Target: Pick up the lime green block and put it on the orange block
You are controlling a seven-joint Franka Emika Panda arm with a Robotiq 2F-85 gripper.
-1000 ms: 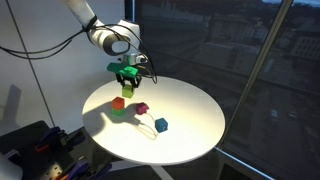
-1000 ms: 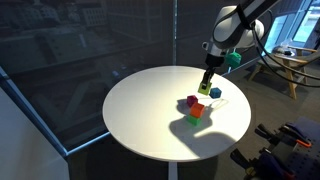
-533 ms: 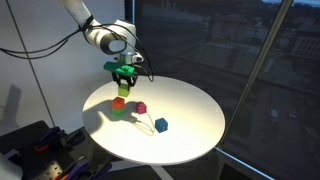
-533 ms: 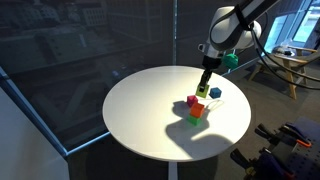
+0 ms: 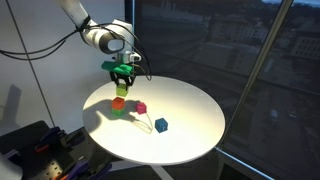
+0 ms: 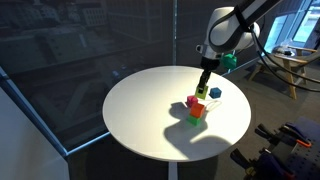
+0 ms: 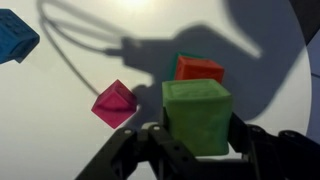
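Lime green block (image 7: pixel 197 115) clamped between the fingers of the gripper (image 7: pixel 197 142), held just above the orange block (image 7: pixel 200 68), pink block (image 7: pixel 114 102) seen nearby on white table (image 5: pixel 190 110).

Over the last second the gripper (image 5: pixel 122 84), with the lime green block (image 5: pixel 122 90) clamped in it, drifts slightly toward the left of the frame in both exterior views. The block now hangs almost straight above the orange block (image 5: pixel 119 102) rather than off to its right.
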